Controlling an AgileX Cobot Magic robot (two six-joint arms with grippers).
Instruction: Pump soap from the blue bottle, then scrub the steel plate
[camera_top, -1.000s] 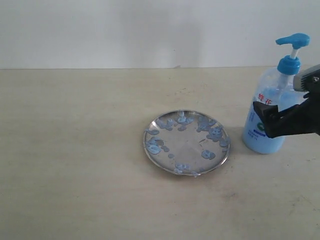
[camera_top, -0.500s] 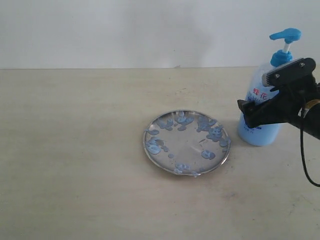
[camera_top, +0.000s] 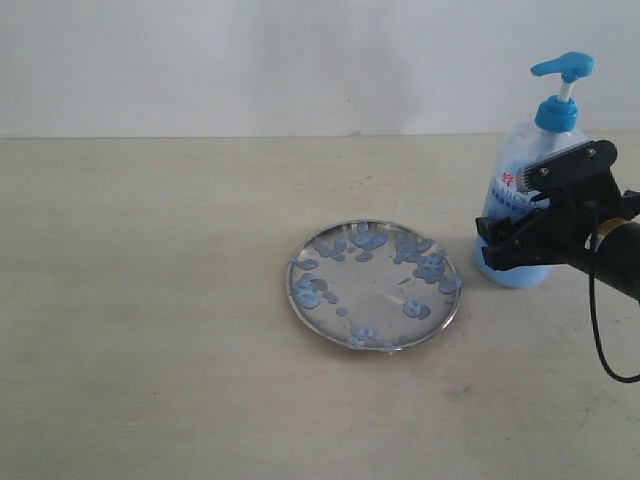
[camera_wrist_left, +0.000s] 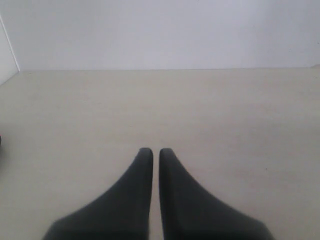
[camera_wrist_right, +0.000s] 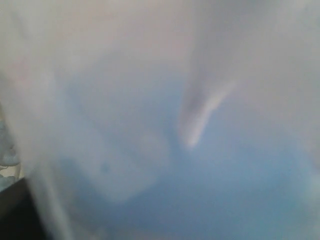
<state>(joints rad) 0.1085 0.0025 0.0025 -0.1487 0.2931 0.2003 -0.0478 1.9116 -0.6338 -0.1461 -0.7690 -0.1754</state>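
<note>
My left gripper hangs pressed together over the bare table. Mid-table lies the steel plate, dotted with soap blobs. Just right of it the blue bottle leans slightly, my right gripper pinching its lower body. That wrist camera shows only blurred blue.

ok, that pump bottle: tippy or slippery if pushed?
Probably tippy: the bottle is tall for its base, with the pump high up. Likely hefty, since soap seems to fill much of it. Smooth clear plastic may slip.
</note>
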